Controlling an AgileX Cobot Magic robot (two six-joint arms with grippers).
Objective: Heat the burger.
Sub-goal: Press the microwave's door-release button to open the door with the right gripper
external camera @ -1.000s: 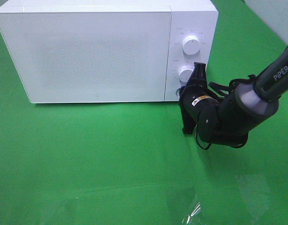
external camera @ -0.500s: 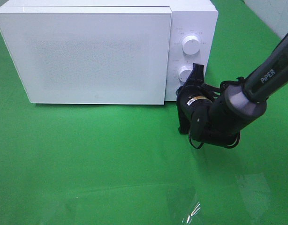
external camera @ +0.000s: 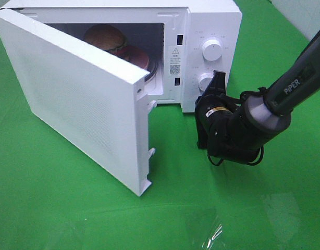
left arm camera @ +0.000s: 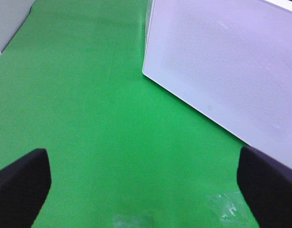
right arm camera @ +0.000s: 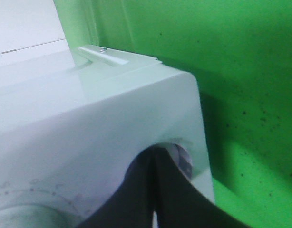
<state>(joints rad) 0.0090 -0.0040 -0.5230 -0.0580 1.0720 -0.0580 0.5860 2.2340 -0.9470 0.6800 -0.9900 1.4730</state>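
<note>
The burger (external camera: pixel 105 38), with a glossy brown bun, sits deep inside the white microwave (external camera: pixel 214 21) on a pink plate (external camera: pixel 140 55). The microwave's door (external camera: pixel 82 99) stands swung out toward the front left. My right gripper (external camera: pixel 200 105) is shut, and its tips (right arm camera: pixel 153 156) rest against the round button (right arm camera: pixel 184 160) at the lower corner of the control panel. My left gripper (left arm camera: pixel 146 190) is open with nothing between its fingers (left arm camera: pixel 20 185). It faces the outside of the door (left arm camera: pixel 222 71) from a distance and does not show in the high view.
Two white knobs (external camera: pixel 212 49) (external camera: pixel 206 80) sit on the panel above the right gripper. A green cloth (external camera: pixel 71 208) covers the table. A crumpled piece of clear film (external camera: pixel 214 232) lies near the front edge. The right arm (external camera: pixel 285 88) reaches in from the right.
The microwave door, shut a second ago and ajar half a second ago, has swung wide open and shows the burger inside. The right arm has shifted slightly left.
</note>
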